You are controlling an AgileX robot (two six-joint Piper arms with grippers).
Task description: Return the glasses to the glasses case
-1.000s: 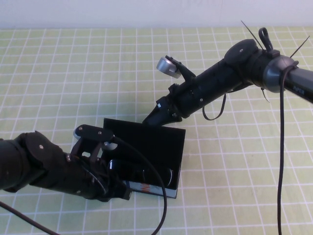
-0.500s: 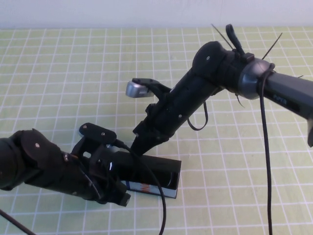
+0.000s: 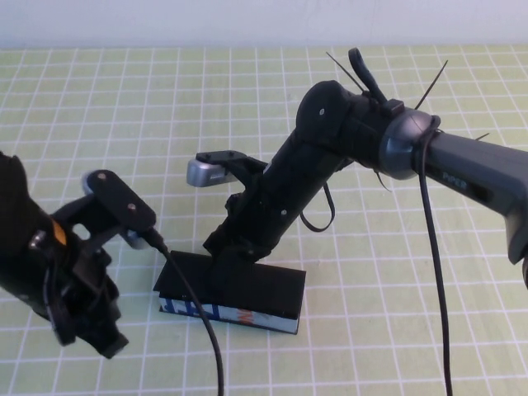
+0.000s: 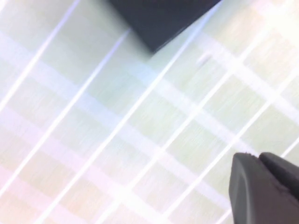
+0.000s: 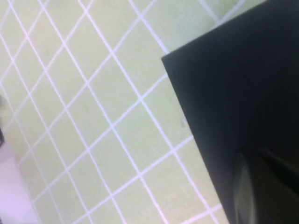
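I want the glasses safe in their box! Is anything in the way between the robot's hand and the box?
Nothing visible is in the way. The right gripper is already down on the black lid of the glasses case, which looks closed. The left gripper is off to the case's left, apart from it. The glasses are not visible.

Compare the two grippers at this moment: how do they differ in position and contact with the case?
The right gripper presses down on the case lid; the left gripper hangs beside the case, touching nothing. The right arm reaches in from the far right; the left sits at the near left. Both are black.
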